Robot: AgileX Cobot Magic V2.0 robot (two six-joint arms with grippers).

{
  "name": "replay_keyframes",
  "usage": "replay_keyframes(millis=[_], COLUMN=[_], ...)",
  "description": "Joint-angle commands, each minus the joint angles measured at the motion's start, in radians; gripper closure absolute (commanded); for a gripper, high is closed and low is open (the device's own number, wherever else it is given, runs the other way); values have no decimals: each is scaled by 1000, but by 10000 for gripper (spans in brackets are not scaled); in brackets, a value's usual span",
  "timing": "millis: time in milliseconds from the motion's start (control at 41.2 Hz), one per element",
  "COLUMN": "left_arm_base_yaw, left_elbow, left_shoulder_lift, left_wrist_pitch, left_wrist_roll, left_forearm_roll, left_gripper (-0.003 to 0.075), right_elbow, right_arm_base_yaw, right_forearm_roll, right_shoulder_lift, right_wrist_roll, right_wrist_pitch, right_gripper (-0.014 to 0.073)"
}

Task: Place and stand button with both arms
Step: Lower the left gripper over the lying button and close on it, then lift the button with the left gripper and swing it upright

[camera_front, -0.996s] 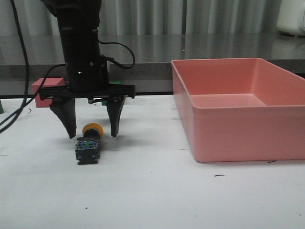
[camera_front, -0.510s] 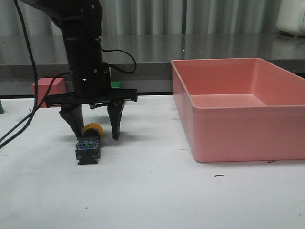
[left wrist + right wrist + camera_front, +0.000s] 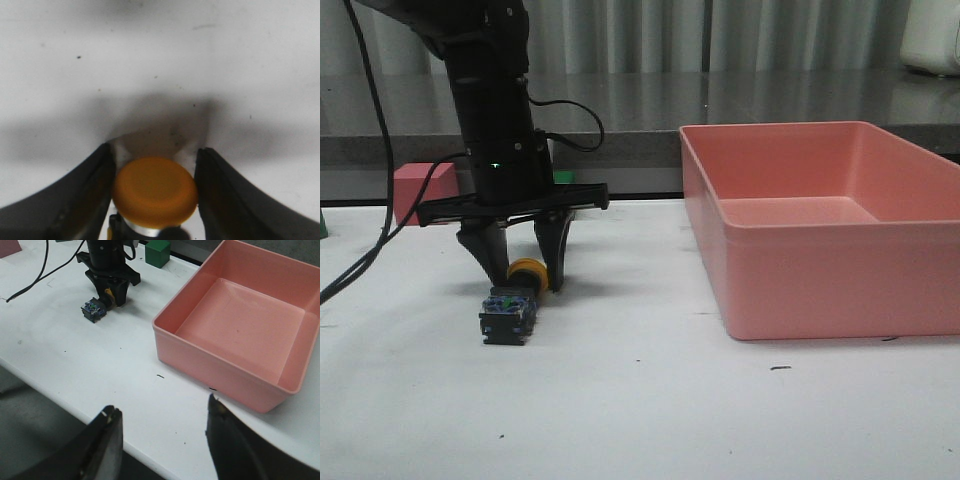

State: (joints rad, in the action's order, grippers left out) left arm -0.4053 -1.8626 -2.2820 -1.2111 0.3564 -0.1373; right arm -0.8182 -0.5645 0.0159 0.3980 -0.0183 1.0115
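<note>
Fingers (image 3: 492,262) of your left arm have narrowed from wide to pinch the lying push-button's round yellow cap (image 3: 154,191); lifting upright looks next.

White tabletop (image 3: 650,420) w/ small dark specks & scuffs, evenly lit, soft shadows. Behind it a grey glossy ledge (image 3: 740,105) runs across; pale vertical-ribbed curtain or panel (image 3: 720,35) at back. Whitish object (image 3: 932,40) at far corner, unclear.

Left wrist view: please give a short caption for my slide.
Left tool closing around the button, its yellow cap between both fingers.
</note>
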Motion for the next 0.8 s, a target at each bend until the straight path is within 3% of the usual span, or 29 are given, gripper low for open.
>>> replay_keyframes(millis=[0, 219, 510, 777], left_arm_base_yaw=[-1, -12, -12, -12], left_elbow=[-31, -31, -31, 12], left_shoulder_lift=[62, 62, 136, 329], left_wrist_pitch=[-51, -51, -51, -27], left_wrist_roll=[-2, -2, -48, -49], left_forearm_roll=[-5, 56, 84, 297], left_gripper=[388, 476, 478, 478], right_elbow=[-21, -21, -21, -21], right_arm_base_yaw=[5, 5, 5, 5], right_forearm_roll=[14, 14, 14, 14], right_shoulder_lift=[10, 10, 10, 10], right_wrist_roll=[12, 12, 12, 12], right_wrist_pitch=[-66, -66, -66, -66], right_gripper=[191, 191, 191, 191])
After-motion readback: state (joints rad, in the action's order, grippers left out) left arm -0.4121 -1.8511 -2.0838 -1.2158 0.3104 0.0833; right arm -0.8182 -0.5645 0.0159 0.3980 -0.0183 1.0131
